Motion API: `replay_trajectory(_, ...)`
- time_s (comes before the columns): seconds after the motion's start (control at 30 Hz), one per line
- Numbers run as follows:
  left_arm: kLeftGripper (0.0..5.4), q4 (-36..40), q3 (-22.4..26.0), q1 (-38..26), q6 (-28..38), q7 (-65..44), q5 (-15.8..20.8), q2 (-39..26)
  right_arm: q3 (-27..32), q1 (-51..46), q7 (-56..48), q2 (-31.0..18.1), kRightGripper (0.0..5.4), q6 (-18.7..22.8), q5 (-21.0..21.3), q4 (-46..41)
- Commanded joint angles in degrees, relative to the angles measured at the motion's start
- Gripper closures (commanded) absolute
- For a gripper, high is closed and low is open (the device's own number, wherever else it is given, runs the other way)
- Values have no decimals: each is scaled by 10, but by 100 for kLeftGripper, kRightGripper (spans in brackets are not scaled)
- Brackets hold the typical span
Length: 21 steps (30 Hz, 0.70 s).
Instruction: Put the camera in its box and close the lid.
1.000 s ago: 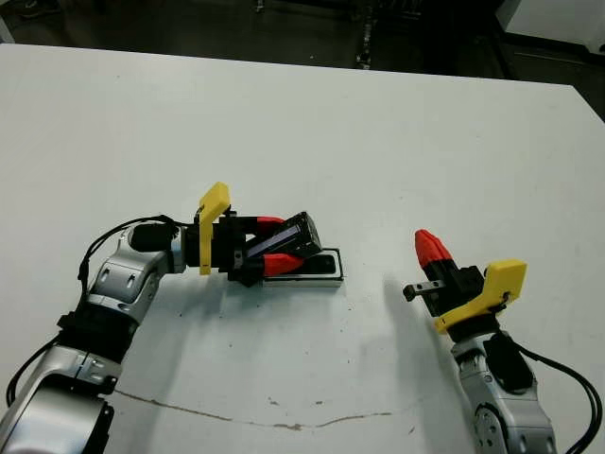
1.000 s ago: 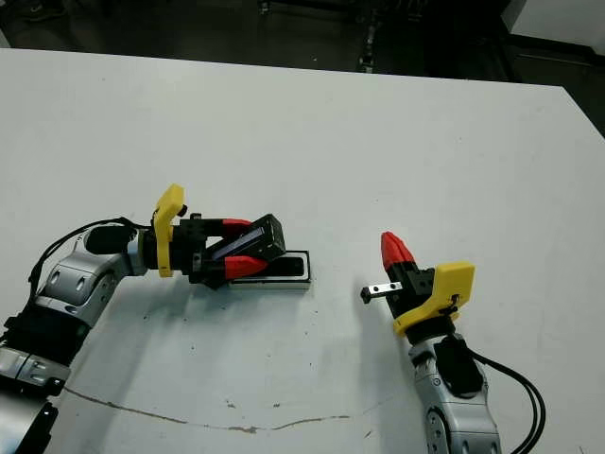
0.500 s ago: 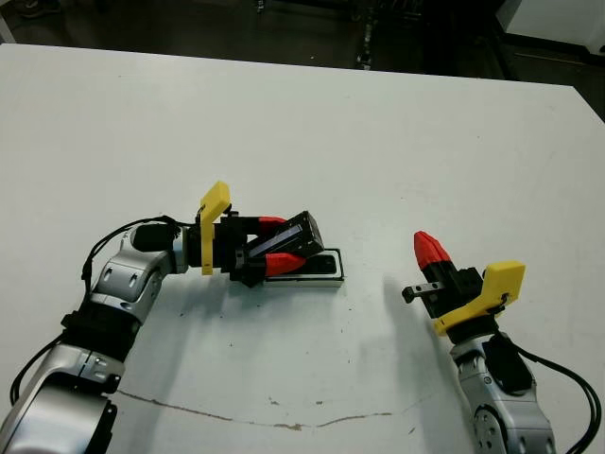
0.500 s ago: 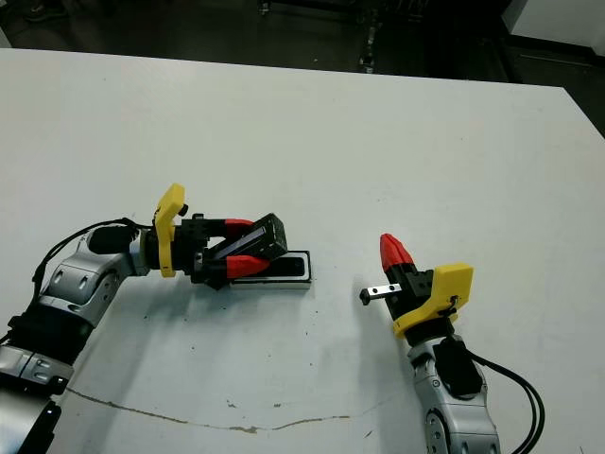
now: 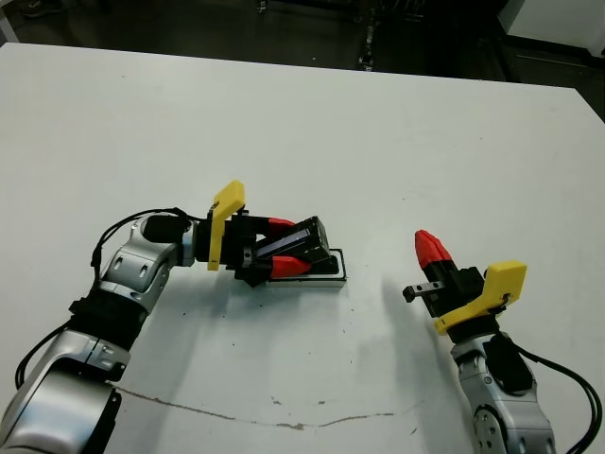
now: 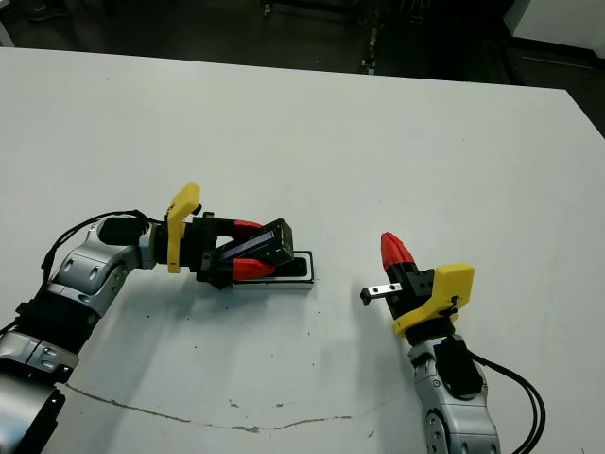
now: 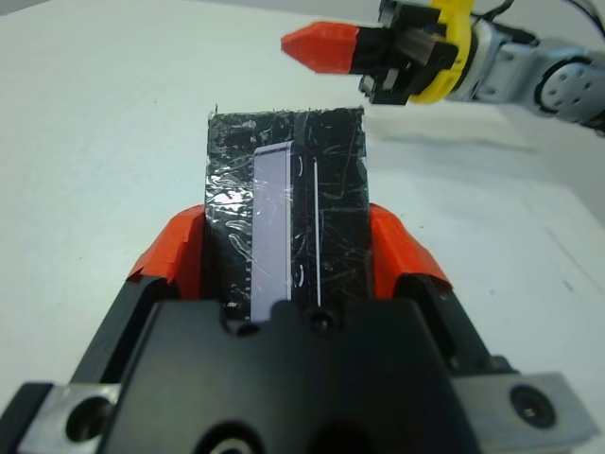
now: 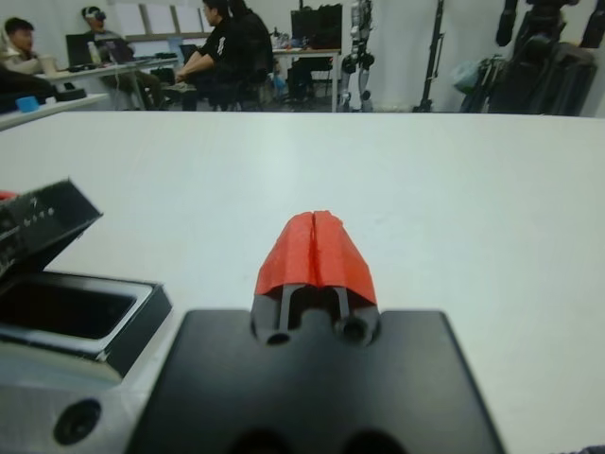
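My left gripper (image 5: 293,246) is shut on the lid (image 5: 310,238), a glossy black block with a foil-like sheen, clamped between both red fingers (image 7: 170,246). The lid tilts low over the left part of the box (image 5: 337,278), a small white-walled tray lying on the table. The box's hollow looks dark at its uncovered right end. I cannot make out the camera as a separate thing there. The right wrist view shows the lid (image 8: 38,222) slanting above the box (image 8: 142,317). To the right, apart from the box, my right gripper (image 5: 430,248) is shut on nothing.
A thin dark crack (image 5: 236,411) runs across the white table near its front edge. Open white tabletop lies between the box and the right gripper. Several people (image 8: 217,47) sit at desks beyond the table's far edge.
My left gripper has carried the lid a little to the right and lower, so it lies flatter over the box. The right gripper has stayed put.
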<state>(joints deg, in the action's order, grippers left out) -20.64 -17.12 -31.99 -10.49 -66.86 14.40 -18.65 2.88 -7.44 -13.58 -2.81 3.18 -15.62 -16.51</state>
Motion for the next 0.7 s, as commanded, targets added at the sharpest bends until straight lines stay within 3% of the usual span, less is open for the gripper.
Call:
replay_trajectory(0.03, 225, 14, -72, 64, -42, 85, -68, 56, 17, 4, 6, -8, 540, 7, -8, -2)
replay_trajectory(0.43, 229, 89, -80, 101, -112, 207, -99, 71, 25, 8, 10, -15, 540, 13, -9, -10)
replay_trajectory(0.7, 229, 89, -89, 83, -110, 170, -107, 48, 22, 9, 14, -15, 540, 25, -17, -18)
